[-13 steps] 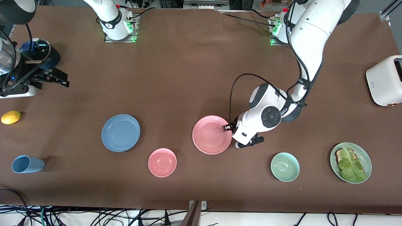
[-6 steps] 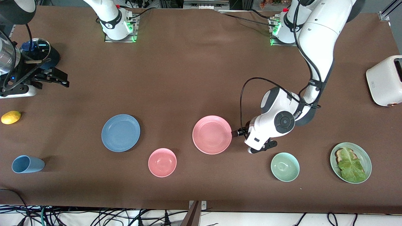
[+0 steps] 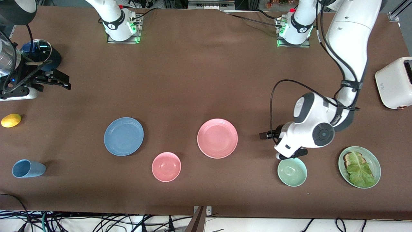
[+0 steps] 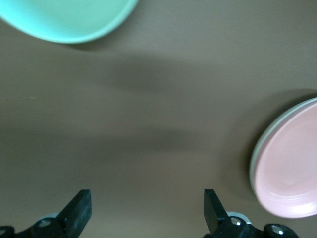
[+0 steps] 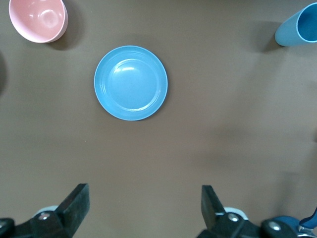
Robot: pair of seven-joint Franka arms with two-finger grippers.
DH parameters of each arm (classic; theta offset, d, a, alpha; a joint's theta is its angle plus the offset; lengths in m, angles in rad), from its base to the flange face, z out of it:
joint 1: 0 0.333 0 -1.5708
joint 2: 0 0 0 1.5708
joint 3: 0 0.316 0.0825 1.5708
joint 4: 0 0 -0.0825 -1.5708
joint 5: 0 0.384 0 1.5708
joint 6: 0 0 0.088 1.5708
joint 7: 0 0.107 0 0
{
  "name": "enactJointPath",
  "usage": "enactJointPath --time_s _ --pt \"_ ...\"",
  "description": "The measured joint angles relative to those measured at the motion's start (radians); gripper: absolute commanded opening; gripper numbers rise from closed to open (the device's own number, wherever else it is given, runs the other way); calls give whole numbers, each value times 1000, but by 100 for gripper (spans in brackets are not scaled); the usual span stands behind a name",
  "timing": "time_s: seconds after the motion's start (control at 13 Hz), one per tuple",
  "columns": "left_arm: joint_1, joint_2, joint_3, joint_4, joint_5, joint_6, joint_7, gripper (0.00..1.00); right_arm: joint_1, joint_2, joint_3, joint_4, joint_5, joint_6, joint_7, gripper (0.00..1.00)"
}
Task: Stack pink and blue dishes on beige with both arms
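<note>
The salmon pink plate (image 3: 217, 138) lies flat mid-table, and in the left wrist view a pale rim shows just under the edge of the pink plate (image 4: 287, 168). I cannot see the beige plate itself from the front. The blue plate (image 3: 123, 136) (image 5: 131, 83) lies on the cloth toward the right arm's end. My left gripper (image 3: 263, 136) (image 4: 144, 210) is open and empty, low over bare cloth between the pink plate and the green bowl. My right gripper (image 3: 61, 82) (image 5: 143, 208) waits open, high over the right arm's end of the table.
A pink bowl (image 3: 166, 166) sits nearer the front camera between the two plates. A green bowl (image 3: 292, 171) (image 4: 64, 20) lies just below the left wrist. A pale green plate with lettuce and toast (image 3: 359, 167), a white toaster (image 3: 394, 82), a blue cup (image 3: 28, 168) and a lemon (image 3: 11, 120) line the table's ends.
My left gripper has drawn back from the pink plate's rim toward the left arm's end of the table. The plates and the right arm have not moved.
</note>
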Motion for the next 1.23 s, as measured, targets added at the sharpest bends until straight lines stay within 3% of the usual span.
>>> enactJointPath --time_s 0.85,1.23 --pt "255 -101 2 1 116 -203 323 100 4 2 0 1 0 2 0 100" --pt "276 -194 4 -7 190 -256 379 100 3 37 0 2 0 4 0 100"
